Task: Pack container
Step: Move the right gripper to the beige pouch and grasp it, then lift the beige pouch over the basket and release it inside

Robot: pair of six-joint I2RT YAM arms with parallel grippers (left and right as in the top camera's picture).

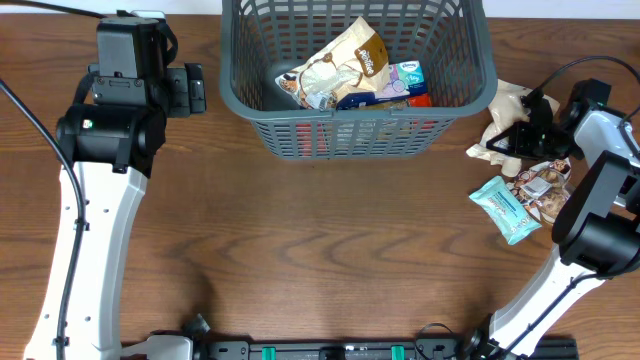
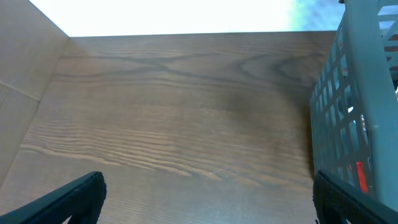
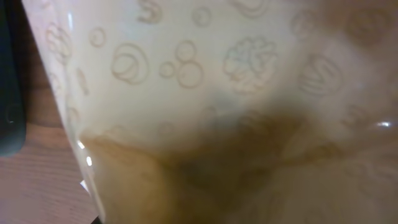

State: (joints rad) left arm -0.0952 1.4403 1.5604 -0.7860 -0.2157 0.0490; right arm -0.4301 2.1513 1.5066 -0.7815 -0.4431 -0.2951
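Observation:
The dark grey basket (image 1: pixel 355 108) stands at the back middle of the table and holds a cream and brown packet (image 1: pixel 345 62), a blue packet (image 1: pixel 400 85) and others. Its slotted wall shows at the right of the left wrist view (image 2: pixel 348 112). My left gripper (image 1: pixel 190 88) is open and empty left of the basket, above bare wood (image 2: pixel 208 186). My right gripper (image 1: pixel 520 135) is right of the basket, shut on a cream packet (image 1: pixel 503 112). That packet fills the right wrist view (image 3: pixel 205 93) and hides the fingers.
A teal packet (image 1: pixel 503 208) and a brown and white packet (image 1: pixel 545 185) lie on the table at the right, just in front of my right gripper. A black rail (image 1: pixel 340 350) runs along the front edge.

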